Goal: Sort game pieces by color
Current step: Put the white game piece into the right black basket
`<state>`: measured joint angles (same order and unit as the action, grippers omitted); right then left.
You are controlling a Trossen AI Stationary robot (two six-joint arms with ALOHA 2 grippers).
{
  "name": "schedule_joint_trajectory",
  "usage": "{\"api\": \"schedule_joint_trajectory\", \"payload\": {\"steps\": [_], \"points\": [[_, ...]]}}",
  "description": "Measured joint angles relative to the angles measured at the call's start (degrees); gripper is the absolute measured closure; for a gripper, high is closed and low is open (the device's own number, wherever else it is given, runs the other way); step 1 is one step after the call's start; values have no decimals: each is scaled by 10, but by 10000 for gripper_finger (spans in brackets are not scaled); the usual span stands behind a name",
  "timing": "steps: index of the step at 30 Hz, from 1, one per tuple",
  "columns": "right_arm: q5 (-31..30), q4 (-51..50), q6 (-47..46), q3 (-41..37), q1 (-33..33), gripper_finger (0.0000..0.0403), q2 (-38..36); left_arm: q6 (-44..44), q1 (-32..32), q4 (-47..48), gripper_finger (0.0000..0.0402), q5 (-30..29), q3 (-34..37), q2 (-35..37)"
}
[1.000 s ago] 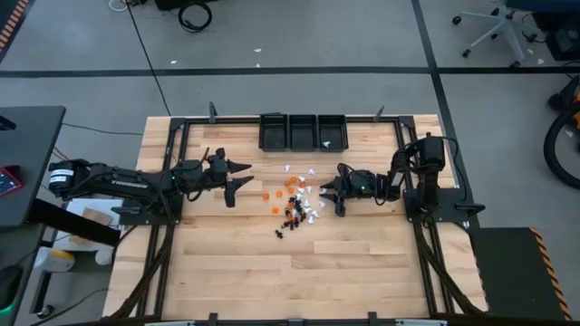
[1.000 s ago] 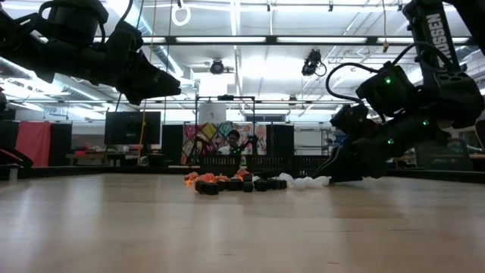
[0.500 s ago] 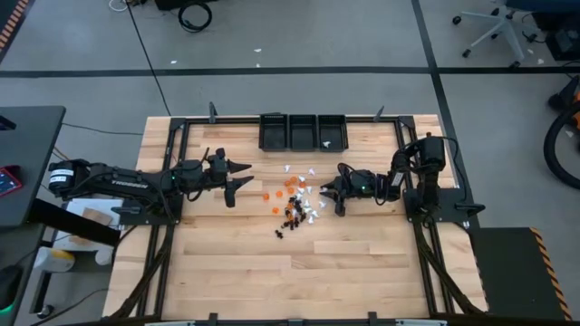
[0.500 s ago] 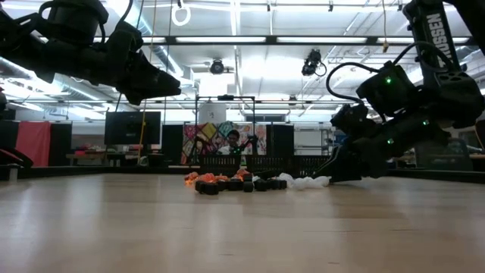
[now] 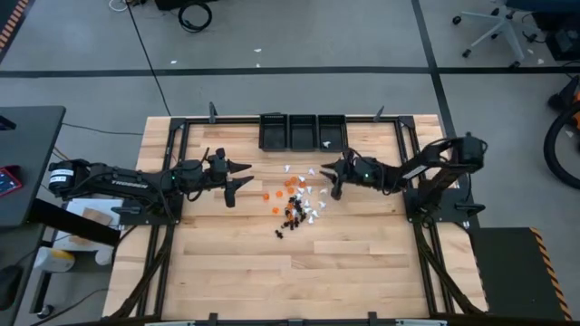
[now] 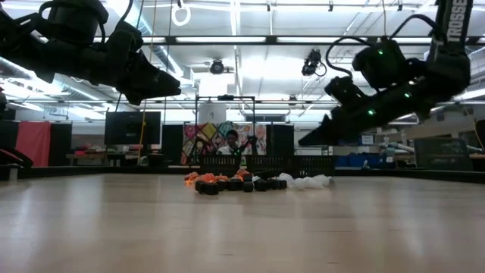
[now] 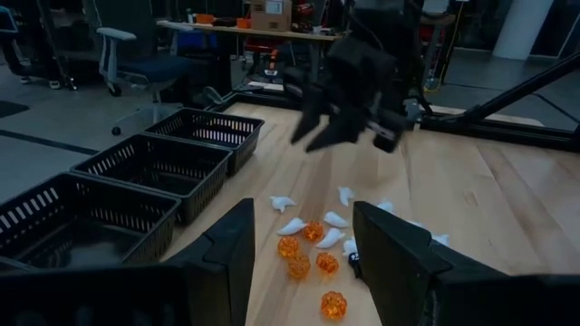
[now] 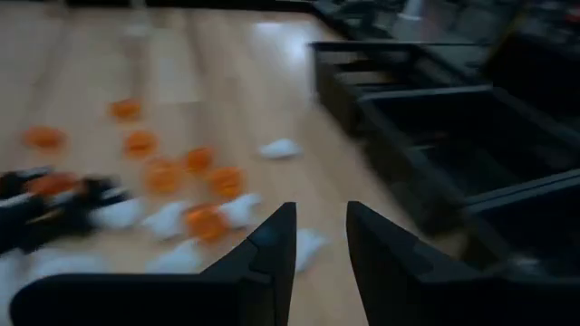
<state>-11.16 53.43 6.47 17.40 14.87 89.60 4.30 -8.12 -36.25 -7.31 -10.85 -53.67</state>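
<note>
The game pieces (image 5: 295, 199) lie in a loose heap at mid-table: orange ones (image 7: 310, 263) toward the left, white ones (image 6: 307, 182) toward the right and far side, black ones (image 6: 227, 185) toward the near side. One white piece (image 5: 323, 143) lies in the rightmost of three black bins (image 5: 304, 132). My right gripper (image 5: 328, 177) hovers above the heap's right far edge, off the table (image 6: 305, 139), with a piece held between its fingers (image 8: 322, 226). My left gripper (image 5: 243, 174) hangs open in the air left of the heap (image 7: 304, 244).
The three mesh bins (image 7: 154, 172) stand in a row at the table's far edge, close beyond the right gripper (image 8: 453, 136). A black frame (image 5: 181, 127) runs around the table. Bare wood (image 5: 299, 272) lies on the near side of the heap.
My right gripper has risen from the table at the heap's right side and moved toward the far edge and the bins, its arm stretching out. The heap lies as before.
</note>
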Motion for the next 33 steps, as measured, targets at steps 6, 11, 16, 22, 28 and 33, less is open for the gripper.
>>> {"api": "schedule_joint_trajectory", "payload": {"steps": [6,11,16,22,28,33], "points": [[-2,-94,41,56,63,298,-24,0,0,0,235,0,0,0],[3,-166,40,99,115,297,-24,0,0,1,235,0,0,0],[6,-221,14,134,161,297,-17,0,0,1,235,0,0,0],[47,-254,-28,152,207,288,-16,0,0,5,235,0,0,0],[83,-254,-40,152,222,252,-16,0,0,9,235,0,0,0],[100,-274,-43,152,220,229,-29,0,0,11,235,0,0,0]]}}
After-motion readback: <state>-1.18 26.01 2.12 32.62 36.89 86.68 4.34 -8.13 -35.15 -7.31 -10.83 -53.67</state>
